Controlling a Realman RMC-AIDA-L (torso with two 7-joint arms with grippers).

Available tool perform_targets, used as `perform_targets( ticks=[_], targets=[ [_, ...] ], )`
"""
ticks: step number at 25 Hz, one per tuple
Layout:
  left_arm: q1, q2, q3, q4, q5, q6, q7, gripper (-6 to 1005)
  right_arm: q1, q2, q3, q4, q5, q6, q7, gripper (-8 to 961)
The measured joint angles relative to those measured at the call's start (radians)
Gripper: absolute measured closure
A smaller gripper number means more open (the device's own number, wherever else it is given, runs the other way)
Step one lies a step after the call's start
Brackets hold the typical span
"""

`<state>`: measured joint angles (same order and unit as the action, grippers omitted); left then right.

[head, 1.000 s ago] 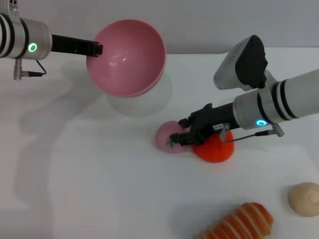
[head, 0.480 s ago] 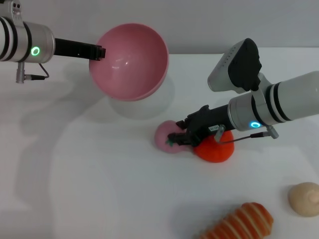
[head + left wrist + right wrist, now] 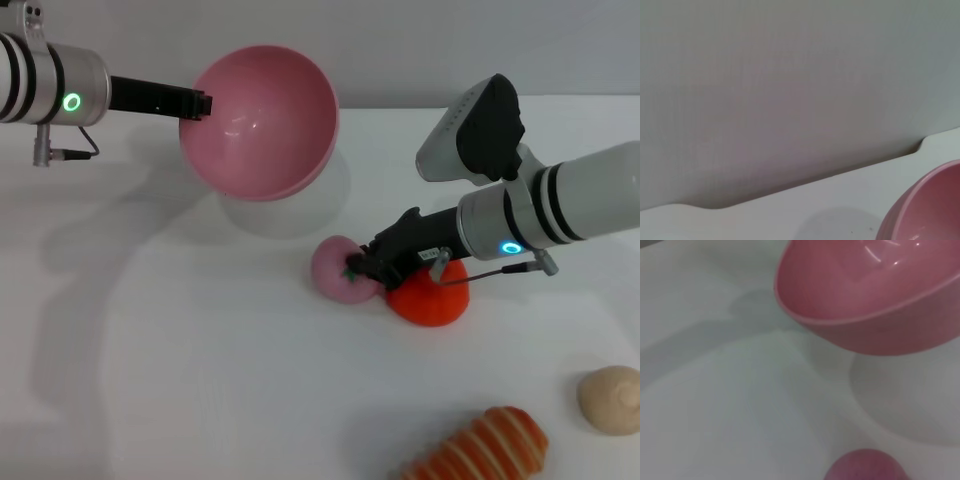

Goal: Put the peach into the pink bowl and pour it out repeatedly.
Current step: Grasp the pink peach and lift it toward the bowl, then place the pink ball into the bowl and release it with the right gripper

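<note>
While the left gripper [image 3: 196, 101] clamps the rim of the pink bowl [image 3: 262, 120] and holds it tilted above the white table [image 3: 180, 380], the bowl's glossy, empty interior faces the camera, with its shadow on the surface beneath. The peach [image 3: 338, 270], a small pale pink ball with a tiny green stem mark, lies on the table below the bowl, touching the orange-red fruit [image 3: 430, 295]. The right gripper [image 3: 362, 268] is at the peach's stem side; whether its fingers grasp the fruit cannot be told. A beige lump [image 3: 610, 398] and a striped orange object [image 3: 485, 445] lie well apart, near the front edge.
</note>
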<state>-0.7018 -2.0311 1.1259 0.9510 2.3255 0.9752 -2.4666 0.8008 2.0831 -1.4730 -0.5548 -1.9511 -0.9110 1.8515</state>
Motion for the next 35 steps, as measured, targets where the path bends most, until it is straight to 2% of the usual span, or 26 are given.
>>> perform_targets(
  ticks=[2,6,9,17,24,29,35],
  targets=[
    [-0.001,-0.001,0.000,0.000,0.000,-0.001,0.000,952,0.001,-0.001,-0.005,-0.006,0.000,-0.003,0.000,900],
    [-0.003,-0.001,-0.002,0.000,0.000,-0.001,0.000,952,-0.006,-0.006,-0.001,-0.055,0.001,-0.064,0.003,908],
    [-0.001,-0.001,-0.006,0.000,0.000,-0.003,0.000,952,-0.042,-0.012,0.024,-0.156,0.001,-0.158,0.013,915],
    [0.000,-0.001,-0.006,-0.013,0.000,-0.001,-0.003,952,-0.186,-0.014,0.085,-0.578,0.000,-0.350,0.072,902],
    [0.000,-0.004,0.000,-0.014,0.000,0.036,-0.003,952,-0.236,-0.011,0.211,-0.894,0.016,-0.488,0.118,887],
    [-0.007,-0.020,0.007,-0.004,-0.003,0.086,-0.003,952,-0.235,-0.013,0.285,-0.908,0.070,-0.455,0.103,877],
    [-0.044,-0.027,0.091,-0.006,-0.028,0.098,-0.020,952,-0.203,-0.010,0.275,-0.796,0.079,-0.363,0.044,864]
  ],
)
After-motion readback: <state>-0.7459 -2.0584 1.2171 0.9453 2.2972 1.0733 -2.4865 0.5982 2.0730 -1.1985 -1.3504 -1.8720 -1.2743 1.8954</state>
